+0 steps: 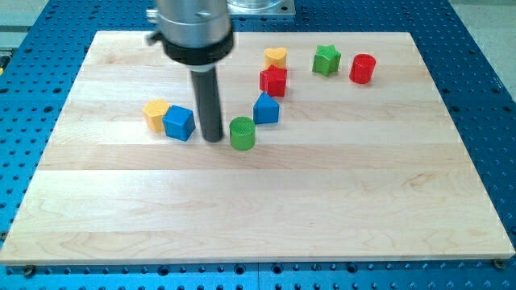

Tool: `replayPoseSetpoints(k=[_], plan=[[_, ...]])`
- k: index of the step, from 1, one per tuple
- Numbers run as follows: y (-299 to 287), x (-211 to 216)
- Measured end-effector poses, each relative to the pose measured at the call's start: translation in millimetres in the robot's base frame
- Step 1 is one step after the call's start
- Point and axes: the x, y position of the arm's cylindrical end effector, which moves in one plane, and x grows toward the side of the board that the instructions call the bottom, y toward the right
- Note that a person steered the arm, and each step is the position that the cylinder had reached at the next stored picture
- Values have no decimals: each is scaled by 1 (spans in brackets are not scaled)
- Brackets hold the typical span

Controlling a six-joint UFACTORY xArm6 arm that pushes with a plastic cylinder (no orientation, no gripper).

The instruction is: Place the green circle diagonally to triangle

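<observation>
The green circle point(242, 133) is a short green cylinder near the middle of the wooden board point(258, 209). The blue triangle-like block point(266, 108) stands just above and to its right, close but apart. My tip point(213, 138) rests on the board just left of the green circle, between it and the blue cube point(179, 122). The rod rises to the grey arm end at the view's top.
A yellow block point(155, 113) touches the blue cube's left side. A red block point(273, 80) sits above the blue triangle, with a yellow heart point(276, 57) above it. A green star point(326, 60) and a red cylinder point(363, 68) lie at the top right.
</observation>
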Motion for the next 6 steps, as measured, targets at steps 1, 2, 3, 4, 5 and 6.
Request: replayPoseSetpoints(k=[1,2,3,4,5,6], plan=[[14,24],[85,24],[106,41],[209,19],[191,2],[61,52]])
